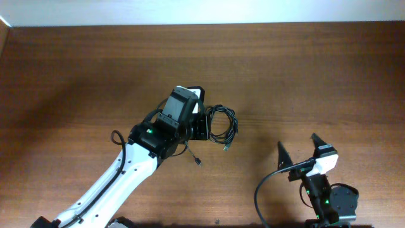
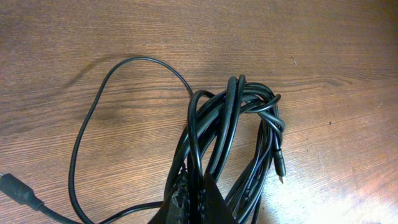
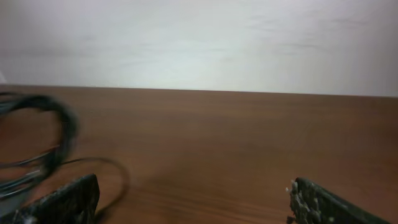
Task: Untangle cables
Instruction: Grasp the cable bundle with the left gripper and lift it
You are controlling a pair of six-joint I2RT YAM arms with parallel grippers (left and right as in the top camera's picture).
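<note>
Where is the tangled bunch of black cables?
Overhead, the cables sit near the middle of the table, pinched by the left gripper, left of the open right gripper.

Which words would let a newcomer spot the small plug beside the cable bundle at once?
On the wooden table, find the left gripper, shut on the knotted black cables. In its wrist view, the plug points down along the bundle's right edge. It is slim and silvery-tipped, unlike the thicker all-black connector at far left.
</note>
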